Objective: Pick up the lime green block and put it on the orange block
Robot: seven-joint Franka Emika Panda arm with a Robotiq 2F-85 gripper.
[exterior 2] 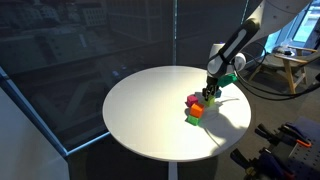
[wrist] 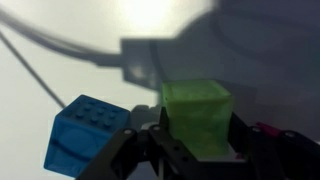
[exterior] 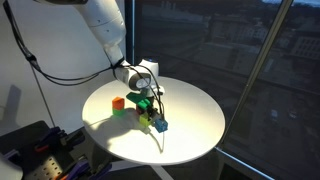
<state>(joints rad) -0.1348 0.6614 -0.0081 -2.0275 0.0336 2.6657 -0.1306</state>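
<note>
Closest to the wrist camera, the pincer [wrist: 198,135] is pinching the lime green block [wrist: 196,115]. Its dark fingers [wrist: 160,140] press against the block's two sides, and only the pale top and front face show between them. From this view I cannot tell whether the block rests on the table [wrist: 60,60] or hangs just above it.

Just beyond the fingers on one side lies a blue block [wrist: 85,130] with studs on top, near the green one but apart from it. On the opposite side a sliver of a magenta block [wrist: 268,128] peeks out beside the other finger. The shadow of the pincer falls across the white surface past them.

In both exterior views the pincer [exterior: 147,97] [exterior 2: 211,90] points down over a tight cluster of cubes near the middle of the round white table [exterior: 195,105] [exterior 2: 140,110]. The blue block [exterior: 161,126] sits at the near edge of that cluster in an exterior view. The cubes directly under the fingers can be told apart.

The orange block [exterior: 117,102] touches a green block, close to the pincer and the cluster, with nothing on top of it.

Farther back, the white arm [exterior: 105,30] [exterior 2: 245,35] slopes up and away from the table, with dark window glass [exterior: 220,40] behind it
</note>
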